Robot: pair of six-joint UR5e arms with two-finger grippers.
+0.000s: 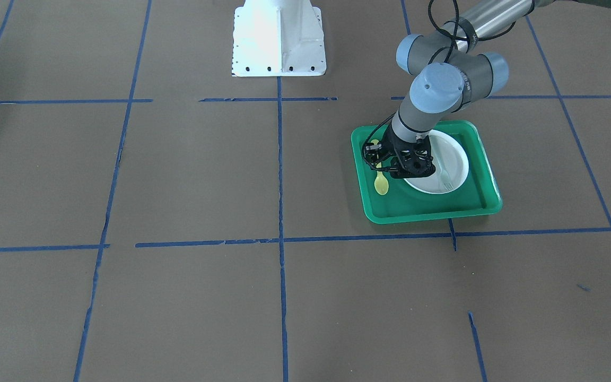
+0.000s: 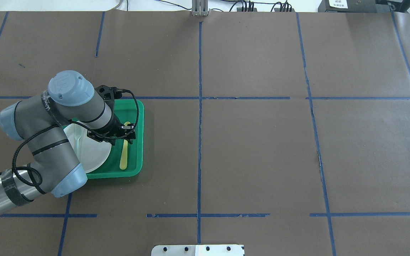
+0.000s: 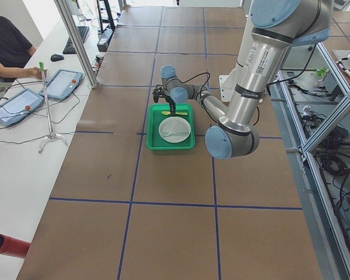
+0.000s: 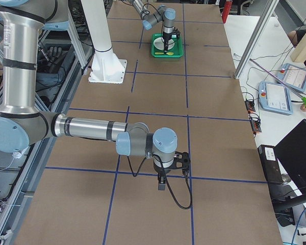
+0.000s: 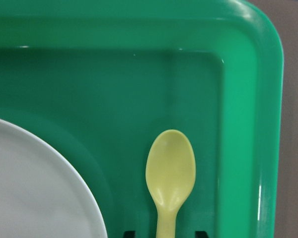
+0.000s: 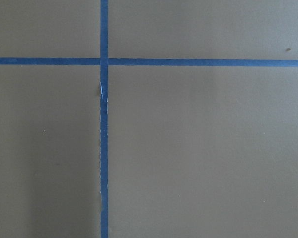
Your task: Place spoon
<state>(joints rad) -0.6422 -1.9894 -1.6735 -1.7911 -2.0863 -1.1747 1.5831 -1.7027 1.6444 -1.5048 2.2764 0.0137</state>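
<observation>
Front view: left arm (image 1: 433, 90) bent down over tray (image 1: 433, 215), left gripper (image 1: 378, 163) above spoon (image 1: 381, 184) handle; spoon lay flat in tray beside plate (image 1: 451, 159). Wrist view: fingertips (image 5: 201, 233) apart, straddled handle without touching. Right-side view: right gripper (image 4: 162, 184) over table (image 4: 219, 76), opening indiscernible.

Left gripper (image 2: 128, 139) low, pointing down, jaws apart; right gripper (image 4: 162, 184) pointing down

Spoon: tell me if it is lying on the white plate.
No, the spoon lies on the floor of the green tray, beside the plate.
</observation>
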